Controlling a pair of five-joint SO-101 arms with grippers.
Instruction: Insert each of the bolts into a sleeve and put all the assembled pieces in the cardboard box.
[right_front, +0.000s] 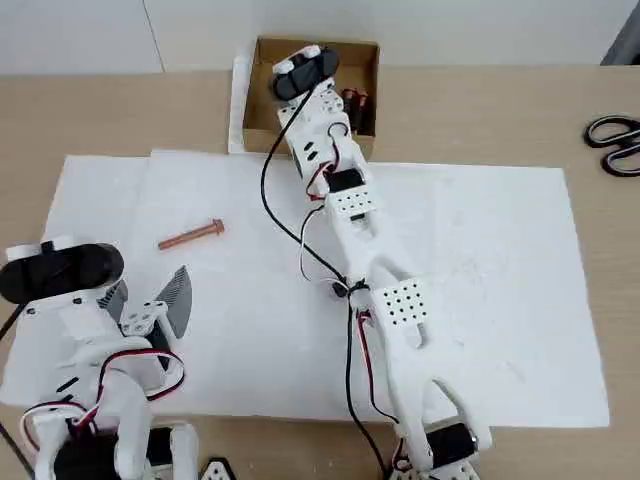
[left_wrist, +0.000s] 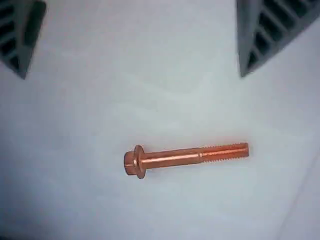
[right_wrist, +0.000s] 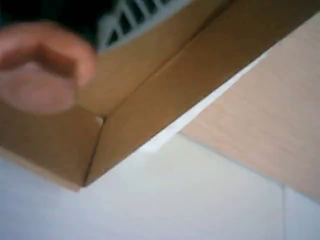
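A copper bolt (right_front: 191, 235) lies alone on the white sheet (right_front: 480, 260), just beyond my left gripper (right_front: 148, 292). In the left wrist view the bolt (left_wrist: 185, 158) lies flat under the open left gripper (left_wrist: 132, 70), one dark finger (left_wrist: 20, 35) on each side and nothing between them. My right arm stretches across the sheet, its wrist (right_front: 305, 72) over the cardboard box (right_front: 365, 55) at the far edge. Dark and copper pieces (right_front: 355, 105) lie in the box. The right wrist view shows a box wall (right_wrist: 200, 65) and a blurred copper shape (right_wrist: 40, 70) close to the camera.
Black scissors (right_front: 615, 140) lie on the bare wood at the far right. The white sheet covers most of the table, with open room on its right half. The right arm's body and cables (right_front: 355, 290) cross the middle of the sheet.
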